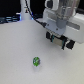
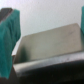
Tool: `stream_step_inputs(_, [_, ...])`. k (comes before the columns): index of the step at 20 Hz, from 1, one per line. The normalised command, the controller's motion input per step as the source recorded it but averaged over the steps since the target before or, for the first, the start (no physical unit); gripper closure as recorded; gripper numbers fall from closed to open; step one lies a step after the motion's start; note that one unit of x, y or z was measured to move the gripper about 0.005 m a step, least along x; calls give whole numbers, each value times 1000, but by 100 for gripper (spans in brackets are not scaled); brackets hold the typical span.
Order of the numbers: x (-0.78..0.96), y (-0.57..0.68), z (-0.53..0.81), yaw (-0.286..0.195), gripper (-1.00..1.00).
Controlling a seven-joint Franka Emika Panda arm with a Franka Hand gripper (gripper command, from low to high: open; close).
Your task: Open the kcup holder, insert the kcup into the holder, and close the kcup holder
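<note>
Currently the claw (image 1: 61, 42) is seen at the exterior view's upper right, hung low over the counter (image 1: 20, 55). In the wrist view the 2 green fingertips (image 2: 11, 35) are spread wide with nothing gripped between them; a dark box edge with a pale flat panel, taken to be the kcup holder (image 2: 47, 50), fills the gap beyond them. Whether contact is made with it cannot be told.

Step in hand is judged to be opening, now done: claw is at the holder, its black front seen jutting out. Next move calls for the claw to leave the holder and go to the kcup.

The kcup (image 1: 36, 62) is left on the counter, well apart from the claw, toward the exterior view's lower left, untouched.
</note>
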Motion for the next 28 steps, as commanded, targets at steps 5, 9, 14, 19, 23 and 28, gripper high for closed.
stream_step_inputs(5, [374,-633,183,-165,-100])
stream_step_inputs(9, [340,-626,28,-209,-100])
stream_step_inputs(14, [335,-447,-3,-249,-100])
stream_step_inputs(19, [478,-180,-48,-259,-100])
stream_step_inputs(23, [533,-59,-189,-224,-100])
stream_step_inputs(28, [313,-245,-239,-127,-100])
